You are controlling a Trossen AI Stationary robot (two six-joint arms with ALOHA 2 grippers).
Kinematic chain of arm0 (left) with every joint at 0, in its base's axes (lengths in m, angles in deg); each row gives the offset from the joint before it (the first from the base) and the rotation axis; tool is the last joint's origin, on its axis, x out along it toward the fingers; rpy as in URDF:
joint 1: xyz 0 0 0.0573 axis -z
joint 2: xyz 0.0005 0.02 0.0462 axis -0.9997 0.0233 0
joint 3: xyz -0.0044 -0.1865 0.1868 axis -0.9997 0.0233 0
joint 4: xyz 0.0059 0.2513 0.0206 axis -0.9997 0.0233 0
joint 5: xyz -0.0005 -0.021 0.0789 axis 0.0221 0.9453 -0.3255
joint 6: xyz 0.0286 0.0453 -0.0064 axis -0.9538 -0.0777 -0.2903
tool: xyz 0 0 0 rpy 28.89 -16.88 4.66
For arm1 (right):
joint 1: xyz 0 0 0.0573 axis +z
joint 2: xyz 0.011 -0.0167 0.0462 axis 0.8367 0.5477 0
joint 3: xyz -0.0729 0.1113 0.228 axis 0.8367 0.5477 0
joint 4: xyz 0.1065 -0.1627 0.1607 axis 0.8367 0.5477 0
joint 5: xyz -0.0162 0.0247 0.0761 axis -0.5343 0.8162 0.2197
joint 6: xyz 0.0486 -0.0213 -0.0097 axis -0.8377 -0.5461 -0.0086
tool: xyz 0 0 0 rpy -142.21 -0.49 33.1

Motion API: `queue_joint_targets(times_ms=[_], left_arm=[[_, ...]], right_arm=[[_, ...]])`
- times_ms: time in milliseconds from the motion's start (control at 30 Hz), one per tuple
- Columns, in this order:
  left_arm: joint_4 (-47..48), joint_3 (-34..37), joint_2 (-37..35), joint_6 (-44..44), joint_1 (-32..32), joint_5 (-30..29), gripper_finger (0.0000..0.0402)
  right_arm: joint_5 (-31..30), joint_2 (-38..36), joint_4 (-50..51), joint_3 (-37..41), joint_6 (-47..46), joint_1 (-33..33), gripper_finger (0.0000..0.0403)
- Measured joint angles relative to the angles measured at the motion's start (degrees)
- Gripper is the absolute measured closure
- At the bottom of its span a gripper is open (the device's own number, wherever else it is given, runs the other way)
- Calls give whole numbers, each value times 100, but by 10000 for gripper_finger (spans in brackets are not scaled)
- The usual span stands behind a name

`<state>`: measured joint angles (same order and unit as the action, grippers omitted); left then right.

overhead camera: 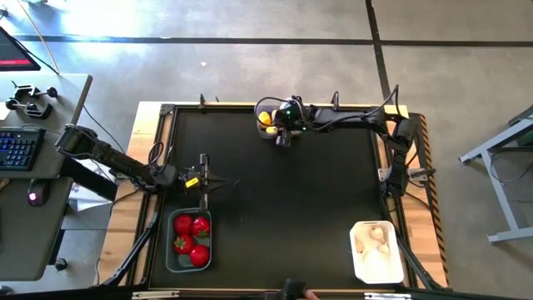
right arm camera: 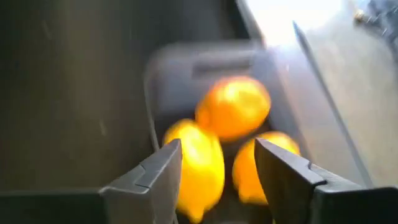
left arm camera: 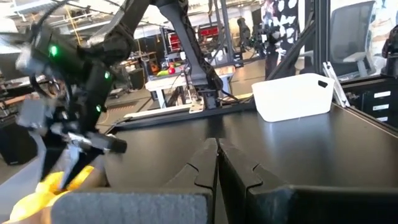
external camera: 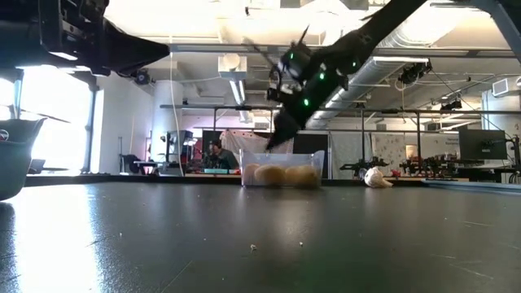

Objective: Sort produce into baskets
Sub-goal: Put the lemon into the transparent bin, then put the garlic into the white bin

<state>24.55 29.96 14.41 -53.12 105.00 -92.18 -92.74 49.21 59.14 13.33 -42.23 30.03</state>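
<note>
My right gripper (overhead camera: pixel 281 133) hangs open at the table's far edge, slanting down over a translucent grey basket (overhead camera: pixel 266 117) holding three yellow lemon-like pieces (right arm camera: pixel 233 107). In the right wrist view its two fingers (right arm camera: pixel 163 174) stand apart above the lemons and touch none of them. The low view shows the gripper (external camera: pixel 279 138) just over the basket (external camera: pixel 282 171). My left gripper (overhead camera: pixel 223 179) waits shut at the left, level above the table. A grey basket (overhead camera: pixel 189 242) at the near left holds several red fruits (overhead camera: pixel 191 237). The white basket (overhead camera: pixel 376 252) at the near right holds whitish bulbs (overhead camera: pixel 372 237).
The black tabletop (overhead camera: pixel 291 200) stretches between the three baskets. A desk with a keyboard (overhead camera: pixel 18 148) stands off the table's left side. A small whitish lump (external camera: pixel 377 177) shows at the far right in the low view. People and benches are in the room behind.
</note>
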Motion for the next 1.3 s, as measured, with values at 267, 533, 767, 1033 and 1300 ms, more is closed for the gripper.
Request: queue_joint_targets(times_ms=[267, 533, 767, 1033, 1300], left_arm=[[2, 0, 0, 141, -101, -2, 401], [2, 0, 0, 329, -101, -4, 401], [2, 0, 0, 387, -101, -4, 401], [50, 2, 2, 397, -101, 7, 401], [46, 2, 0, 631, -101, 4, 401]], right_arm=[[-334, -731, 53, -7, -457, 113, 227], [-475, -1140, 1444, -4, -721, -126, 390], [-740, -1525, 1112, 775, -1107, -177, 399], [-1390, -3056, -1247, 3301, -2152, -95, 402], [-2927, -3926, -1654, 4572, -3898, -101, 402]])
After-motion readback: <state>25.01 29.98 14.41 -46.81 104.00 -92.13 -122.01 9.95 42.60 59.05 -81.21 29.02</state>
